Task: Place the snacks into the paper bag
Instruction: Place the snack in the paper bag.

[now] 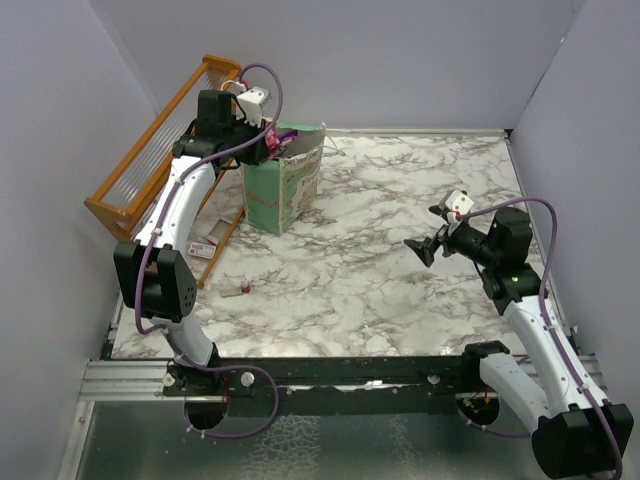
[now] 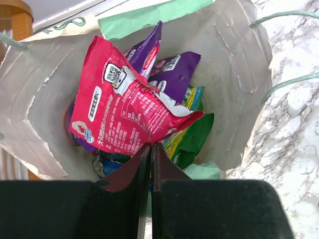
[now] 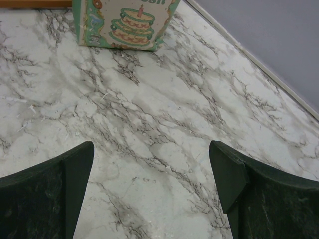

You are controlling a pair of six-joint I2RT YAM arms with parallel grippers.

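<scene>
- The left end effector (image 2: 151,145) hangs over the open mouth of the paper bag (image 2: 234,64), pointing down into it.
- Its fingers are almost together, with only a thin slit between them. The lower edge of a red packet (image 2: 124,109) meets the tips. The fingers pinch it.
- The red packet hangs crumpled from the fingers above the other snacks inside the bag, printed side up.
- Under and behind it are two purple packets (image 2: 174,69), a green packet (image 2: 197,134) at the right, and a blue packet (image 2: 112,162) low on the left. All are within the bag's walls.
- The bag's thin loop handles (image 2: 289,15) hang out over the marble table (image 1: 380,270).
- In the top view the bag stands upright at the far left of the table, just beside the orange slatted rack (image 1: 150,160).
- A tiny red-capped tube (image 1: 243,288) lies on the table, well apart from the bag.
- The right end effector (image 3: 151,147) is held above bare table at the right side, well apart from the bag. Its fingers are spread wide with nothing between them.
- The right wrist view shows the bag's printed cake panel at its top edge.
</scene>
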